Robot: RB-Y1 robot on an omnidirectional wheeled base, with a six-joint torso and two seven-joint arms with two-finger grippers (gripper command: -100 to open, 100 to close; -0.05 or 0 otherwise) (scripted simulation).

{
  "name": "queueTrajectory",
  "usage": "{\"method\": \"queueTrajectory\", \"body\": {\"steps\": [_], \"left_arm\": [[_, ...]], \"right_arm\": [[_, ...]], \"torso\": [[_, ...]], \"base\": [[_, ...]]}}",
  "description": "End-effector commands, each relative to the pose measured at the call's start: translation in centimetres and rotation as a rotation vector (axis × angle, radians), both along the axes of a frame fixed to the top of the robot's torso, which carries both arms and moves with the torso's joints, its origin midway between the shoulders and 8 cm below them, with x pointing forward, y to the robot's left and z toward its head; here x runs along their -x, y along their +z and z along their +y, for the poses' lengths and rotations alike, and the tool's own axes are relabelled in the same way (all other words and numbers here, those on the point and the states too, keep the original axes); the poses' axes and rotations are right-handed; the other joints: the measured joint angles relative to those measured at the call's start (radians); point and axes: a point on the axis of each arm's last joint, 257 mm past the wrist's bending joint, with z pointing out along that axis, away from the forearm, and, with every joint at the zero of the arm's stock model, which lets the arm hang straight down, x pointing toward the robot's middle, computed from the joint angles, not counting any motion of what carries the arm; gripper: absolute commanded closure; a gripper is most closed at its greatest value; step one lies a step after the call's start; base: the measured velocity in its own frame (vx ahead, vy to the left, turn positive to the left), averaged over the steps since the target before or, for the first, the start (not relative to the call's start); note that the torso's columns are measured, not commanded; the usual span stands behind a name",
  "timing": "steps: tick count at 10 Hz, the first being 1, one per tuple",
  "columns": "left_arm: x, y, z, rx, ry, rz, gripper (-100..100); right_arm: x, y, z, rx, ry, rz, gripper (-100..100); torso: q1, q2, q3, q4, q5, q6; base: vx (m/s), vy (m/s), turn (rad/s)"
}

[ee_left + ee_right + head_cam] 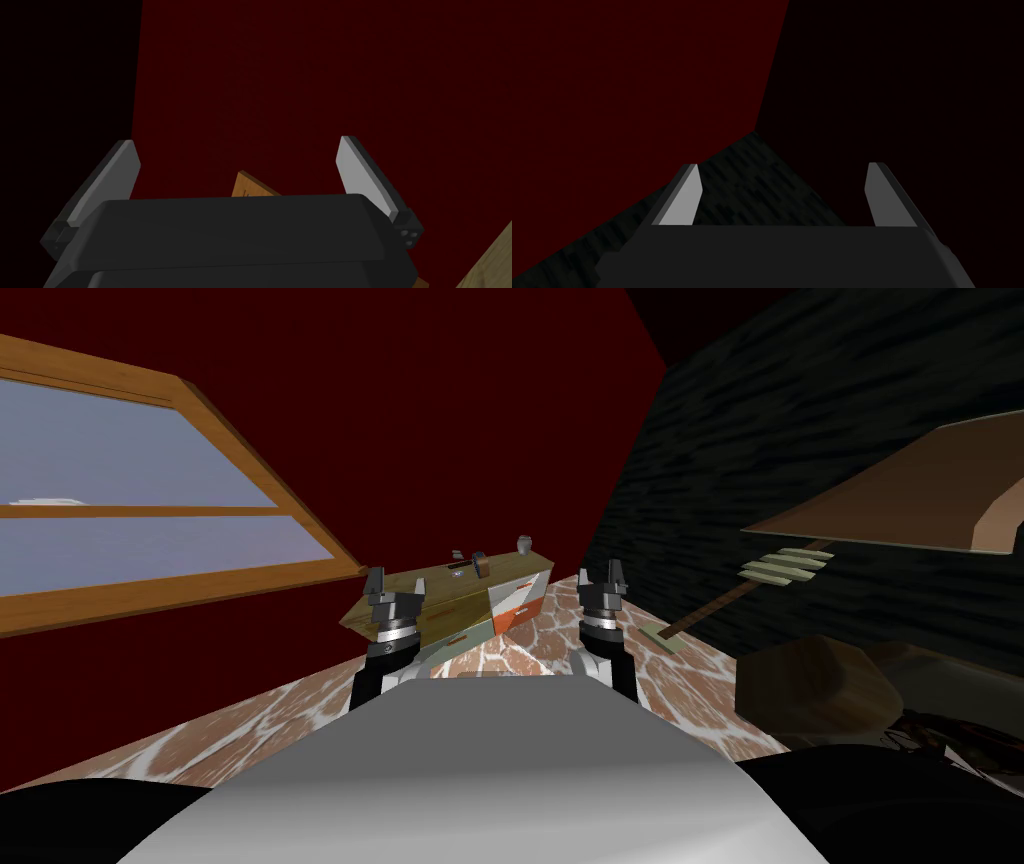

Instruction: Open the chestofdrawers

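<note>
Left hand (pixel 397 582) and right hand (pixel 602 576) are hanging open, short of the chest of drawers (pixel 470 598) sitting against the red wall (pixel 450 438) — rigid, heavy, so I'm targeting a drawer-front handle (pixel 524 582).

Chest of drawers (pixel 440 600) matt wood-grain top, white and orange fronts; window frame (pixel 250 458) wood; floor (pixel 690 673) stone-patterned; fingers (pixel 120 170) matt grey

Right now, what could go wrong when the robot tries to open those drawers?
The chest of drawers sits ahead, apart from the left gripper and the right gripper. Their open fingers point at walls, so a reach from here may miss it. The small things on its top could get knocked off if an arm swings too high.
</note>
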Motion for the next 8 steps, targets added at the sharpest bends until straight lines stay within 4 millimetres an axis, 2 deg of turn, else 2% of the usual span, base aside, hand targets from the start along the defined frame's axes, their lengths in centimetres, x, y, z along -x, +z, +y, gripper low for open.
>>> {"method": "queueTrajectory", "body": {"steps": [1,8], "left_arm": [[0.0,0.0,0.0,0.0,0.0,0.0,0],[0.01,0.01,0.0,0.0,0.0,0.0,0]], "right_arm": [[0.0,0.0,0.0,0.0,0.0,0.0,0],[0.01,0.02,0.0,0.0,0.0,0.0,0]], "torso": [[0.0,0.04,-0.082,0.041,0.0,0.0],[0.0,0.544,-1.087,0.544,0.0,0.0]], "base": [[0.0,0.0,0.0],[0.0,0.0,0.0]]}}
